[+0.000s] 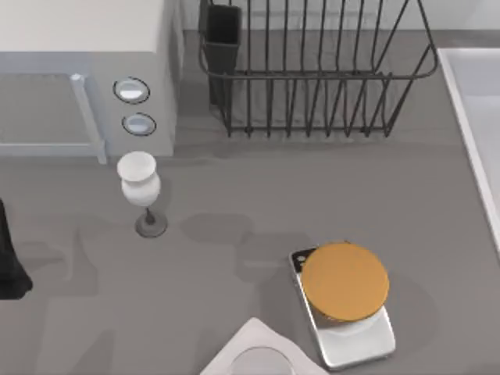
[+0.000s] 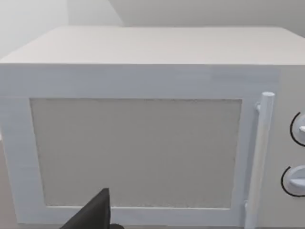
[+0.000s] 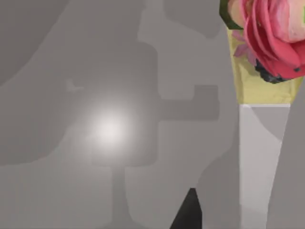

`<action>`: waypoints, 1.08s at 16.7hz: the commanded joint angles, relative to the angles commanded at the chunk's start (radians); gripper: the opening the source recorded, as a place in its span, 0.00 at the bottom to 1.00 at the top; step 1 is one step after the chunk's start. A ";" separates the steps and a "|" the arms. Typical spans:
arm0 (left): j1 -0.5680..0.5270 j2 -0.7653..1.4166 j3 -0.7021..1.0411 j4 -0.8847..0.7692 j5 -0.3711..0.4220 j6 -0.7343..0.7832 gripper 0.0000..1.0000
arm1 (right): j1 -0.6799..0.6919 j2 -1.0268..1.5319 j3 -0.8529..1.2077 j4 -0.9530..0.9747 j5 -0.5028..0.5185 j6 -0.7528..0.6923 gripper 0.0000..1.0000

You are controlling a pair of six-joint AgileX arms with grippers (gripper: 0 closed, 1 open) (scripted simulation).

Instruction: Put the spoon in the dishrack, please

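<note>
I count one grey table (image 1: 234,195), one white microwave (image 1: 86,70) at its far left, and one dishrack (image 1: 312,78) standing on the table just right of the microwave, its dark cup (image 1: 223,43) at the corner nearest the microwave. In front of the microwave stands one white wine glass (image 1: 139,187), upright. Farther right, well in front of the dishrack, one orange disc (image 1: 344,280) rests on one silver slab (image 1: 355,336). My left arm (image 1: 9,262) sits at the table's left edge, its wrist camera facing the microwave door (image 2: 136,152); I cannot tell how wide either gripper stands. My right wrist camera looks down on one flowered box (image 3: 267,52).
</note>
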 joint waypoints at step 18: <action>0.000 0.000 0.000 0.000 0.000 0.000 1.00 | 0.107 -0.103 0.365 -0.339 0.080 0.074 0.00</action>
